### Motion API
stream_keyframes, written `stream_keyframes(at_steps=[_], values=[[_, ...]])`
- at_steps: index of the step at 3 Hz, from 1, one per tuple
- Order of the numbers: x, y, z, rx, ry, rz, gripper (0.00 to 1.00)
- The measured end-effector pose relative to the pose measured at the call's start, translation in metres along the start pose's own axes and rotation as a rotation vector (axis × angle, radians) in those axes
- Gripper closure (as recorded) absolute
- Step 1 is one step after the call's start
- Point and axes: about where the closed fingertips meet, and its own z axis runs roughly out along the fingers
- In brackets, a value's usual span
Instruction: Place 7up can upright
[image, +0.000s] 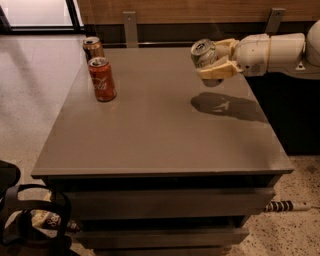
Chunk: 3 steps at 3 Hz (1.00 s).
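Above the far right part of the worktop (160, 130), the white arm (272, 47) comes in from the right. Its gripper (211, 59) is clasped around the 7up can (204, 52), which hangs clear of the worktop, tilted with its top facing left; its label cannot be read. At the worktop's far left corner the red Coca-Cola can (102, 80) stands upright, its script legible. A copper-brown can (93, 47) stands upright just behind it.

Cream jaws above grey table (150, 135); silvery 7up can (203, 54).

Office-like room: grey drawer cabinet (160, 135), terrazzo floor (35, 95); gripper (209, 59) above cabinet top.
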Motion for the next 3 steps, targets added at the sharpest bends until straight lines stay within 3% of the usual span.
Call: stream_keyframes(at_steps=[1,3], values=[[-0.018,0.011,0.003,-0.006,-0.100,-0.004,1.00],[-0.048,0.056,0.029,-0.108,-0.140,0.039,1.00]])
